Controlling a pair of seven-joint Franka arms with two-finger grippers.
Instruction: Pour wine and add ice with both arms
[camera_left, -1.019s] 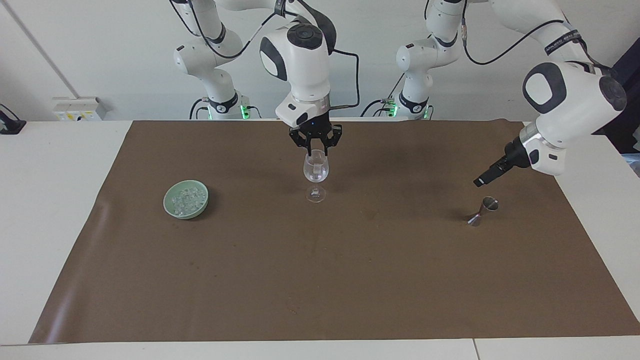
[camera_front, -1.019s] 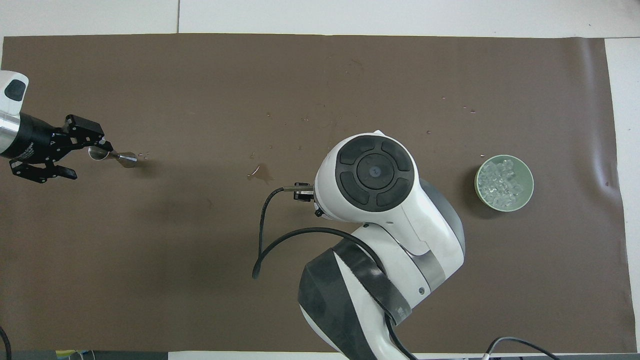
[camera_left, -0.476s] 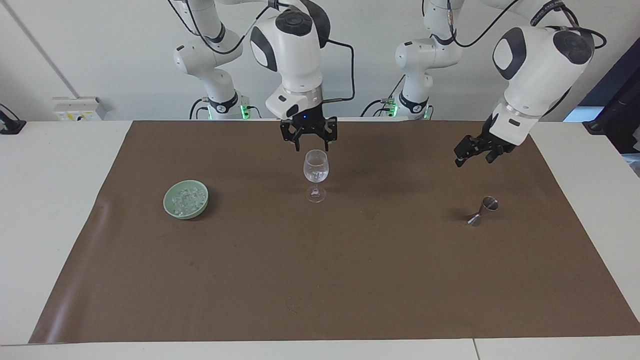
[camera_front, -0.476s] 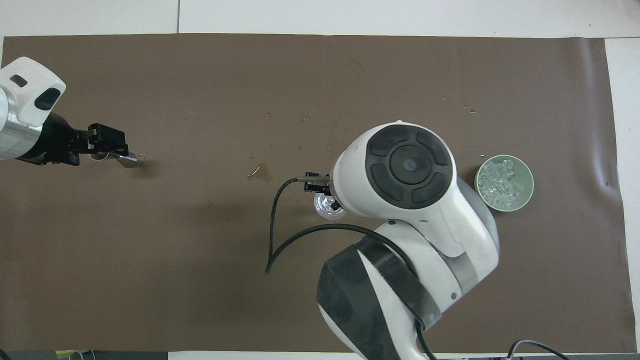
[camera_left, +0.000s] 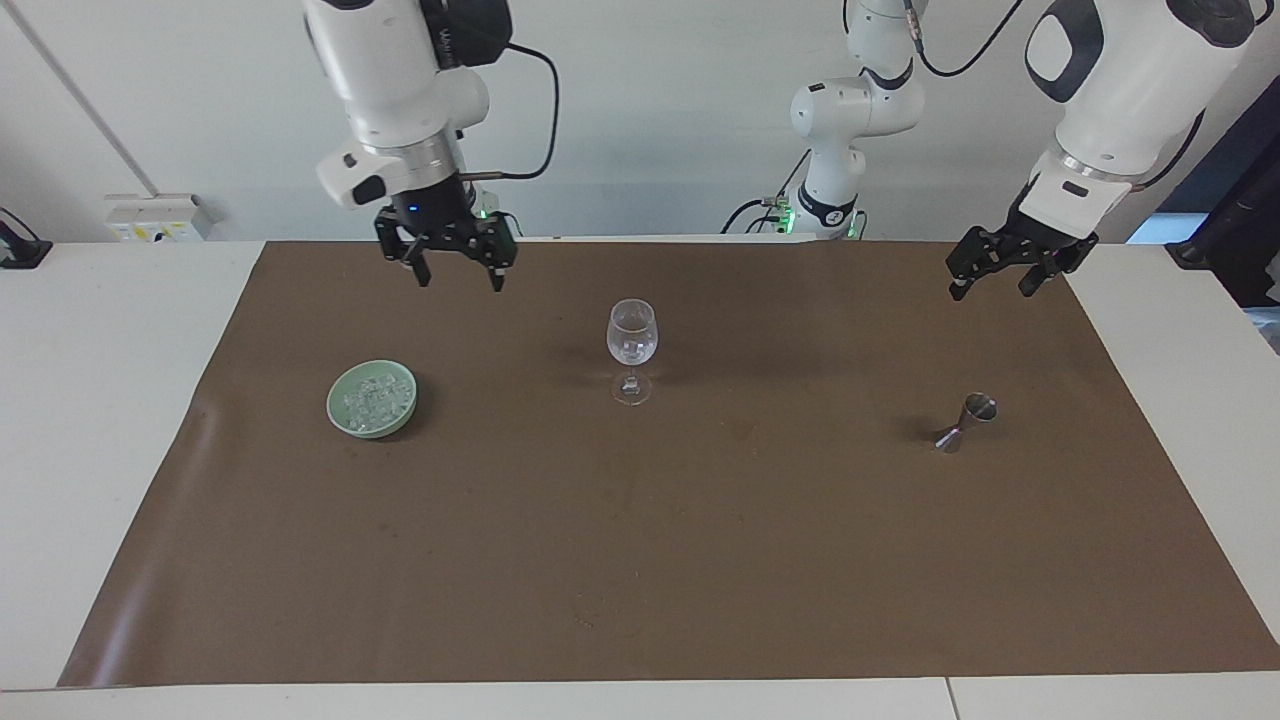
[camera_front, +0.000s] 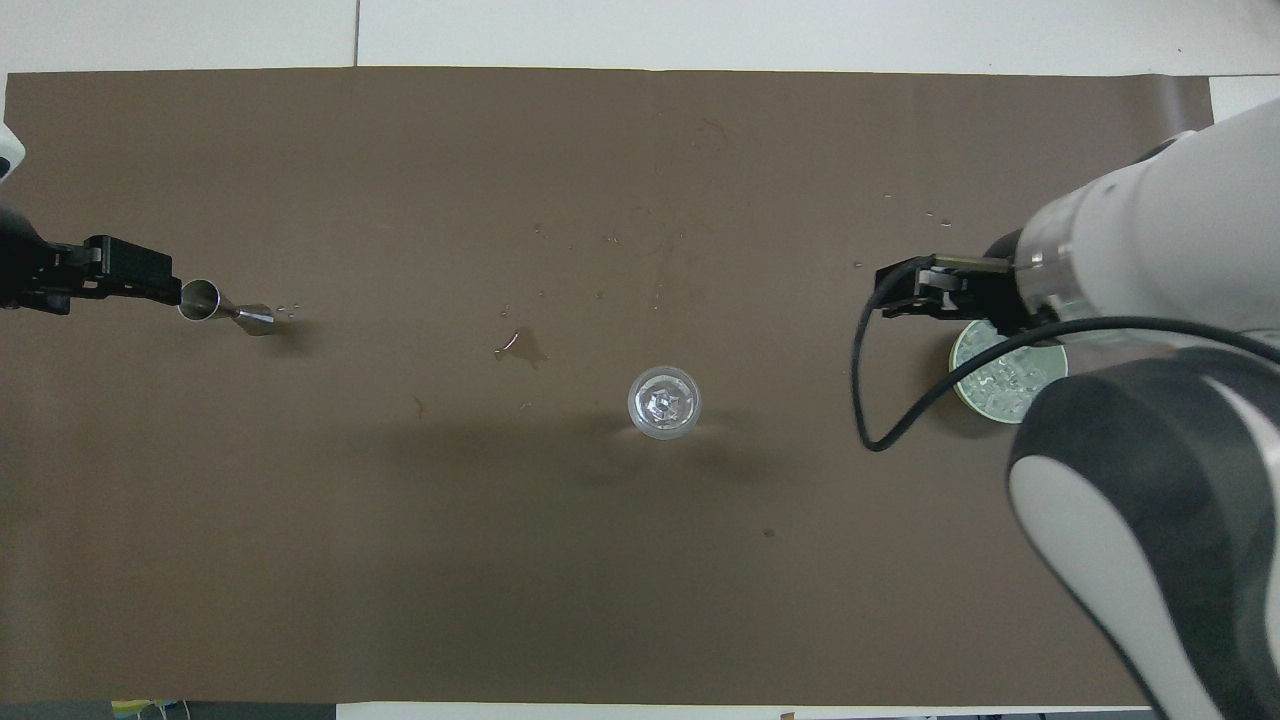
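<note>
In the facing view, my right arm's black clawed gripper (camera_left: 455, 262) hung high over the brown mat (camera_left: 640, 560), near the robots' edge of it, fingers spread and empty. It was up over the strip of mat between the pale green round bowl (camera_left: 340, 403) and the clear stemmed wine glass (camera_left: 632, 345), touching neither. The heap of clear, whitish ice chunks (camera_left: 374, 405) lay in that bowl, toward the right arm's end of the table. The glass stood upright mid-mat with a few clear pieces in its bowl. My left arm's black gripper (camera_left: 1005, 275) hovered with its fingers parted and empty, well above the small steel double-cone jigger (camera_left: 967, 421), which stood upright on the mat toward the left arm's end.

From overhead, the right gripper (camera_front: 915, 293) and wrist covered part of the bowl's (camera_front: 1045, 390) rim, the ice (camera_front: 1003, 388) showing beneath. The wine glass (camera_front: 664, 402) sat apart from both grippers. The left gripper (camera_front: 120, 278) appeared just beside the jigger's (camera_front: 226, 308) open cup. A small wet patch (camera_front: 521, 346) marked the mat (camera_front: 640, 600) between jigger and glass.
</note>
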